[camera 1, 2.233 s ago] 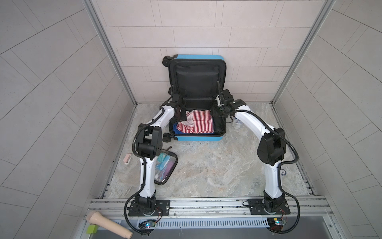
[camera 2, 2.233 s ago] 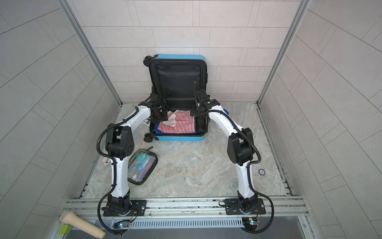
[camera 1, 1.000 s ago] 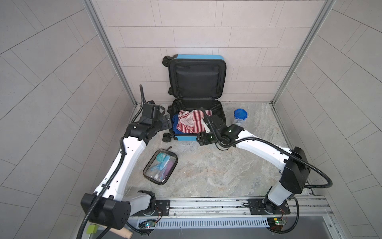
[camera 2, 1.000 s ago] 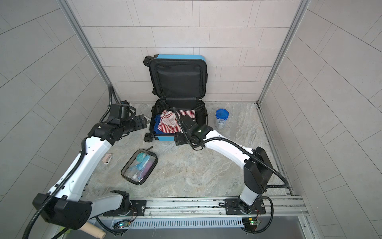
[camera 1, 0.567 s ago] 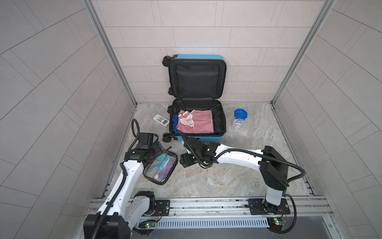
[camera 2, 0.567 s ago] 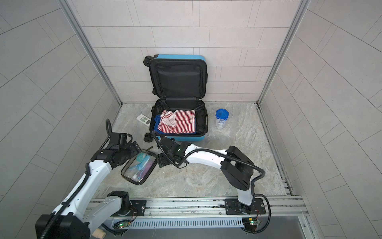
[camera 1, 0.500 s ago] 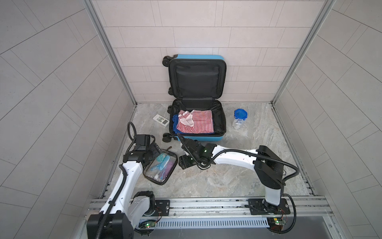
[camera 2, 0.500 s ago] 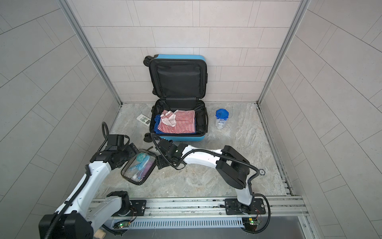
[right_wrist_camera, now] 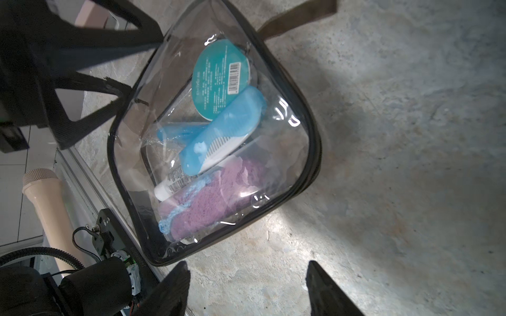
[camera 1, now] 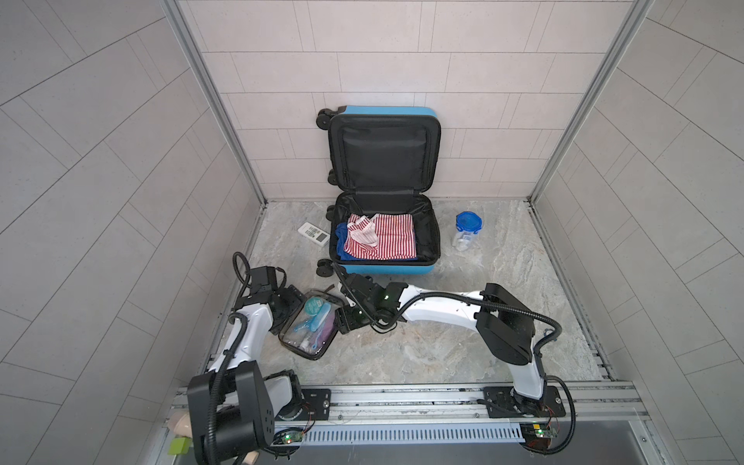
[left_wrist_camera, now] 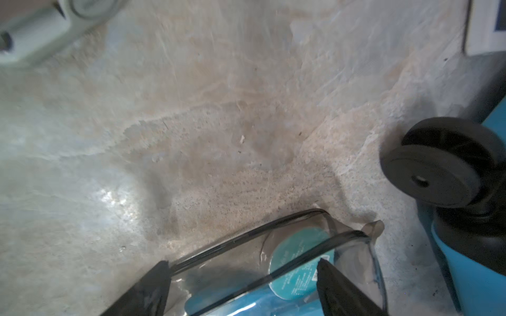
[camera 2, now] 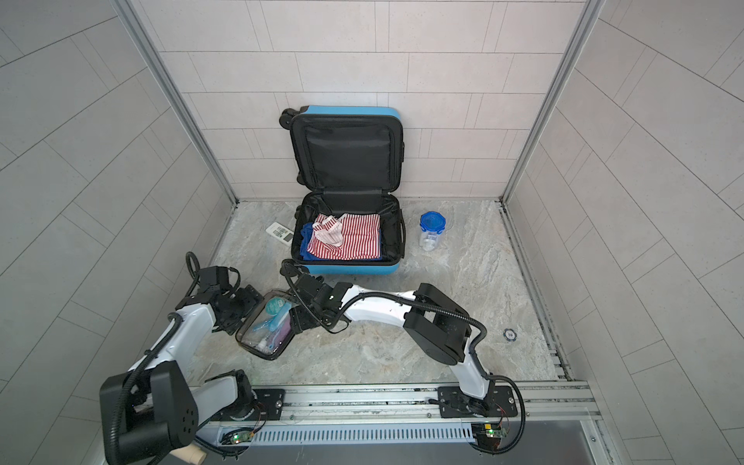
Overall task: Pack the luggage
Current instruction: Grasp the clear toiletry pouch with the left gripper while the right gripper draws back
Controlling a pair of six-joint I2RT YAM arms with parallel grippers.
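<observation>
My left claw and right claw have swung from the suitcase to the pouch before it. Both are open and empty, so I'd pack the pouch next.

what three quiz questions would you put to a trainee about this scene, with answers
1. True or false: the luggage lies open with striped cloth inside.
2. Where is the clear pouch? A) inside the luggage B) on the floor between the left gripper and right gripper C) held up in the air
3. Fill in: the right gripper's jaws stand ___, with nothing between them.
Key: 1 true; 2 B; 3 open.
</observation>
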